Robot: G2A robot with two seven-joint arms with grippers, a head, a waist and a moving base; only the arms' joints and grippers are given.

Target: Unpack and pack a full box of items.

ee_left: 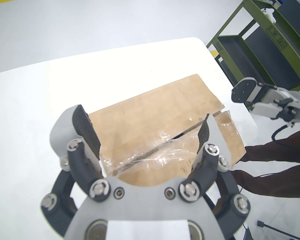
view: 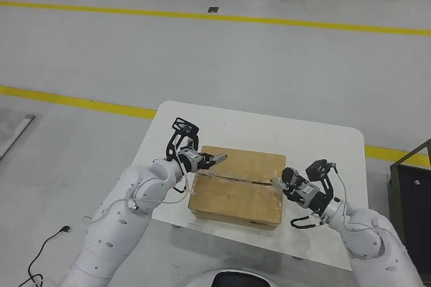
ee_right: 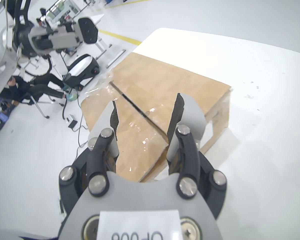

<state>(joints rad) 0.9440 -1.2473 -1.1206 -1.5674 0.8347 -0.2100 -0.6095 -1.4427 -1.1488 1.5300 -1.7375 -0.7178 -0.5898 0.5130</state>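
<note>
The left hand (view: 217,158) is held wide open over the left end of the closed cardboard box (view: 237,195), which is set mid-desk (view: 323,143). Its centre seam is covered by clear tape (ee_left: 150,156), seemingly wrinkled. The right hand (view: 276,181) is part open at the right end.

One cardboard box (view: 237,192). Two top flaps on it, far flap (view: 248,161) and near flap (view: 233,204), with one seam (view: 237,178) between them and one strip of clear tape (ee_left: 150,151) along it. One white bench (view: 330,143). Two claws, left claw (view: 217,158) and right claw (view: 279,181), two fingers (ee_left: 86,128) each. One green cart (ee_left: 252,48). Two floor lines, far yellow line (view: 201,14) and near yellow line (view: 57,99).
</note>
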